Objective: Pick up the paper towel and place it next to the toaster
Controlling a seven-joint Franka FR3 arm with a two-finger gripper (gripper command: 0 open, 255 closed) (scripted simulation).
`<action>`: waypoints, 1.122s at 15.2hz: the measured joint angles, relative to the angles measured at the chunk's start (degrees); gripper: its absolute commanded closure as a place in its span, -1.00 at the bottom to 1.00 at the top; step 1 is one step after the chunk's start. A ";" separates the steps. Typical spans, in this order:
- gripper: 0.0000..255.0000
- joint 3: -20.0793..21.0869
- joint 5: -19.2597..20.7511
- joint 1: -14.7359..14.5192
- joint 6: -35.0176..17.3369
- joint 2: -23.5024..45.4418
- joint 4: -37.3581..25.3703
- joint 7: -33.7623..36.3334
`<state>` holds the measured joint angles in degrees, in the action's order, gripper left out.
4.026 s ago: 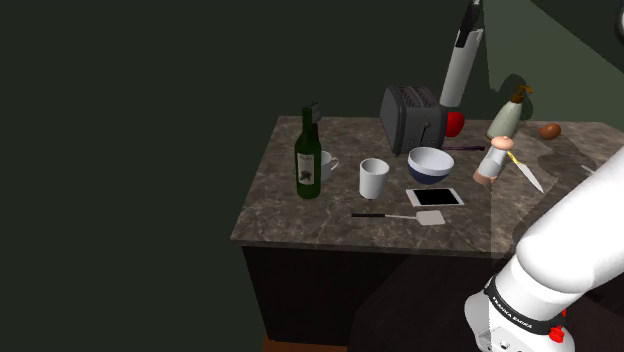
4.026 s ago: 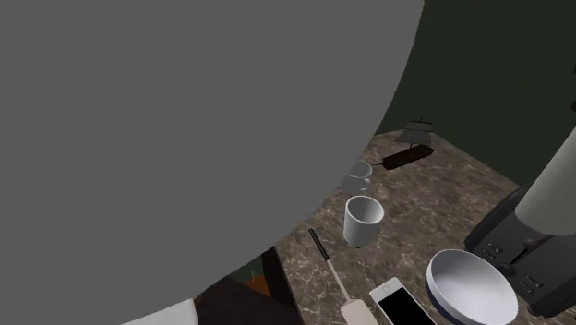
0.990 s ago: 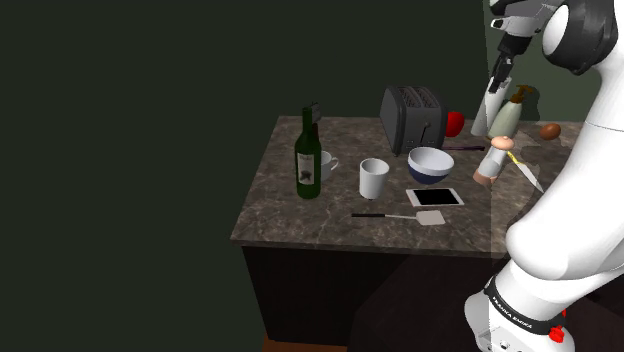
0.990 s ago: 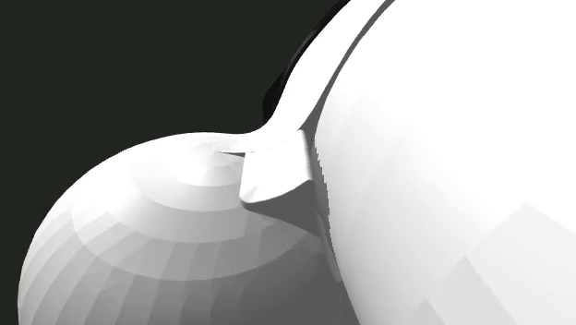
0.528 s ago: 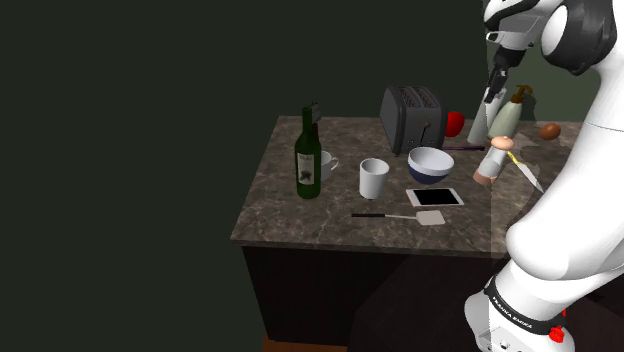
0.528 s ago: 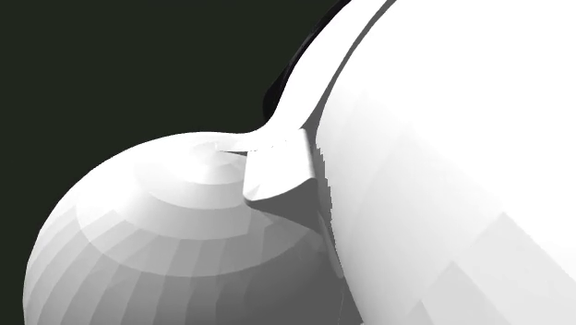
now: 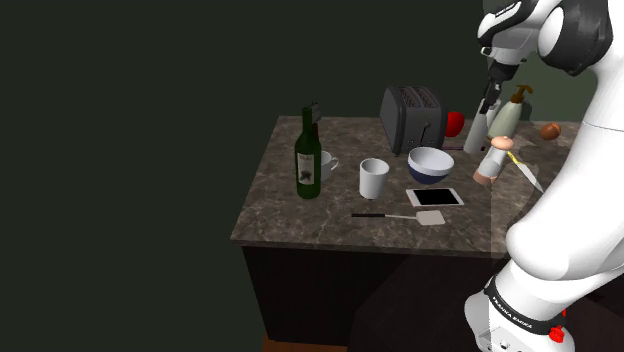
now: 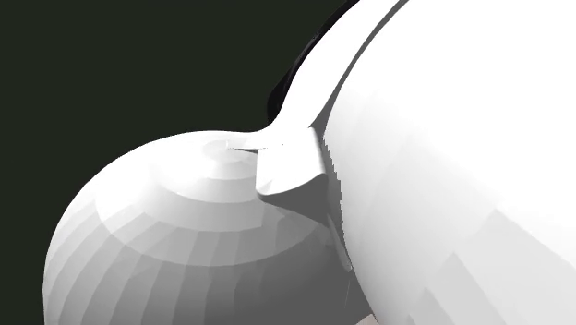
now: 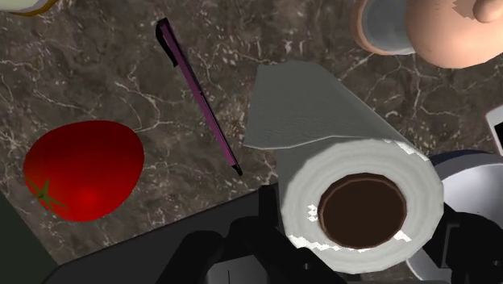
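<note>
A dim kitchen counter (image 7: 290, 215) with dark stone veining. In the upper right of the shoulder view, the white arm (image 7: 575, 140) bends down over the counter's far end, and its black gripper (image 7: 488, 97) points down onto the top of the paper towel (image 7: 477, 130).

The paper towel is a white roll standing upright, so its long axis runs straight up into the gripper. It sits directly beneath the hand, neither in front of it nor off to a side. The wrist view looks down the same line, into the top of the paper towel (image 9: 359, 202) and its hollow brown core. The gripper (image 9: 360, 216) has a dark mass pressed close on each side of the roll, so it seems to be pinching the roll, though the contact itself is hard to make out.

The toaster (image 7: 412, 117), dark grey, stands to the left of the roll in the shoulder view, with a red tomato (image 7: 455, 123) between them. A spray bottle (image 7: 506, 115) is just to the right. Any placing beside the toaster would have to allow for the tomato in that gap.

The shoulder view gives the spacing between roll, tomato and toaster. It leaves unclear whether the roll's base rests on the counter. The wrist view adds a loose sheet (image 9: 306, 105) peeling off the roll, the tomato (image 9: 81, 169), and a thin purple pen (image 9: 200, 97) lying between tomato and roll. The second exterior view shows rounded white shells of the arm (image 8: 415, 185) against a dark background.
</note>
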<state>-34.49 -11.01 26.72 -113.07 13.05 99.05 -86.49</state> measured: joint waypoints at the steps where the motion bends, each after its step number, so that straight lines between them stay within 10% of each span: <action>1: 1.00 0.02 -0.26 0.15 -0.66 0.35 0.38 -0.30; 16: 1.00 0.65 -2.14 0.41 -7.09 2.56 5.05 -1.70; 17: -1.00 0.65 -2.14 0.41 -7.09 2.56 5.05 -1.70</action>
<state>-33.84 -13.15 27.14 -120.16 15.61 104.10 -88.19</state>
